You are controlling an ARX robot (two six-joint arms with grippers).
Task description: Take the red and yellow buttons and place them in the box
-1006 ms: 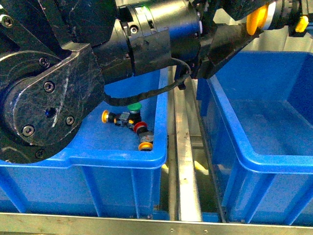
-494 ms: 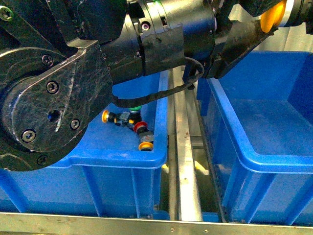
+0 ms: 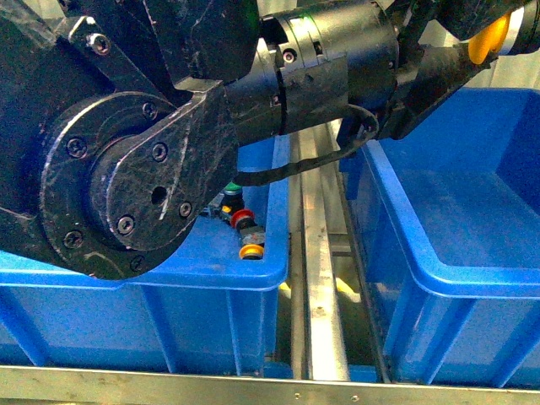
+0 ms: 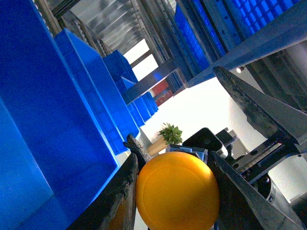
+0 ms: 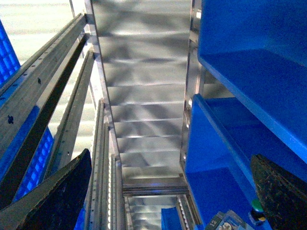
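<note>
Fingers (image 4: 123,194) of left gripper (image 4: 171,160) tight around glossy yellow domed button (image 4: 177,191); right gripper (image 5: 172,191) wide apart, empty.

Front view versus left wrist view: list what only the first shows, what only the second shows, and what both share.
Only the front view shows the left bin with a green button, a red button and a loose yellow button lying in it, plus the metal rail beside that bin. Only the left wrist view shows a potted plant in the background and, close up, the fingers on either side of the domed cap. Both show the held yellow button, gripped in the left end effector.
</note>
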